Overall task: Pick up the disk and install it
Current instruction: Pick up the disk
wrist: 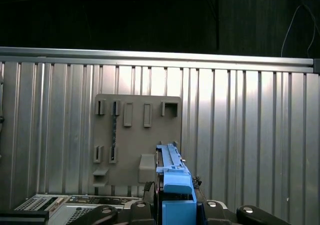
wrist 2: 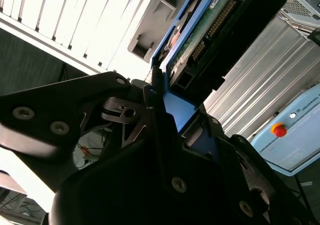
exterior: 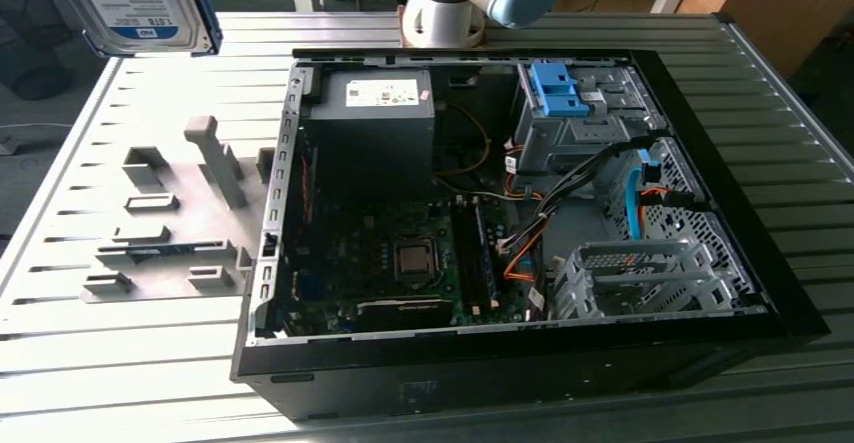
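The disk [exterior: 140, 3], a silver drive with a white-and-blue label in a blue carrier frame, hangs in the air at the exterior view's upper left, above the slatted table. In the second wrist view its green circuit board and blue frame [wrist 2: 200, 30] stick out from between the black fingers of my gripper [wrist 2: 177, 107], which is shut on the frame. The first wrist view looks along the disk [wrist: 172, 175] edge-on, with the gripper [wrist: 175, 205] clamped on its blue end. Below it lies the grey slotted holder [wrist: 137, 140].
The open computer case [exterior: 747, 263] lies on the table, with a grey power supply [exterior: 380, 98], a blue bracket [exterior: 558, 88] in the drive bay, cables and a metal cage [exterior: 627, 278]. The grey holder [exterior: 174, 233] stands on the exterior view's left. The arm's base [exterior: 454, 8] is behind the case.
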Robot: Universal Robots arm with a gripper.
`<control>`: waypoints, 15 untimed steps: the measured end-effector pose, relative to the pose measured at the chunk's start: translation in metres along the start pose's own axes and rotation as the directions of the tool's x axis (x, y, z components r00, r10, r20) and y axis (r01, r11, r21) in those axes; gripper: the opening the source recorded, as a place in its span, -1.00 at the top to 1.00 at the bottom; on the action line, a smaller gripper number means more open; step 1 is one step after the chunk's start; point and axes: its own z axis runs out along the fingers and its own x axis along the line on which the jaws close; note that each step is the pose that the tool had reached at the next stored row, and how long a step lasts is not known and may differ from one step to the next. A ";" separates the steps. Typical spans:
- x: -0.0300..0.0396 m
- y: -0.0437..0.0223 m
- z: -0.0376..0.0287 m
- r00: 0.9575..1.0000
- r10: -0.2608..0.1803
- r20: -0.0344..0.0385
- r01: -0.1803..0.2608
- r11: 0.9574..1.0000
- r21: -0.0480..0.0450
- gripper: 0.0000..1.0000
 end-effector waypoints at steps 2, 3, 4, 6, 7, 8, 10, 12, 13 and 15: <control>0.0000 -0.0019 0.0000 1.000 0.000 0.000 0.000 1.000 0.000 0.25; 0.0000 -0.0031 -0.0001 1.000 0.000 0.000 0.000 1.000 0.000 0.25; 0.0000 -0.0032 -0.0001 1.000 0.000 0.000 0.000 1.000 0.000 0.25; 0.0001 -0.0034 -0.0001 1.000 0.000 0.000 0.000 1.000 0.000 0.25; 0.0001 -0.0034 0.0000 1.000 0.000 0.000 0.000 1.000 0.000 0.25; 0.0000 -0.0035 -0.0001 1.000 0.000 0.000 0.000 1.000 0.000 0.25; 0.0001 -0.0037 -0.0001 1.000 0.000 0.000 0.000 1.000 0.000 0.25; 0.0000 -0.0040 -0.0001 1.000 0.000 0.000 0.000 1.000 0.000 0.25; 0.0001 -0.0045 -0.0001 1.000 0.000 0.000 0.000 1.000 0.000 0.25; 0.0001 -0.0065 -0.0002 1.000 0.000 0.000 0.000 1.000 0.000 0.25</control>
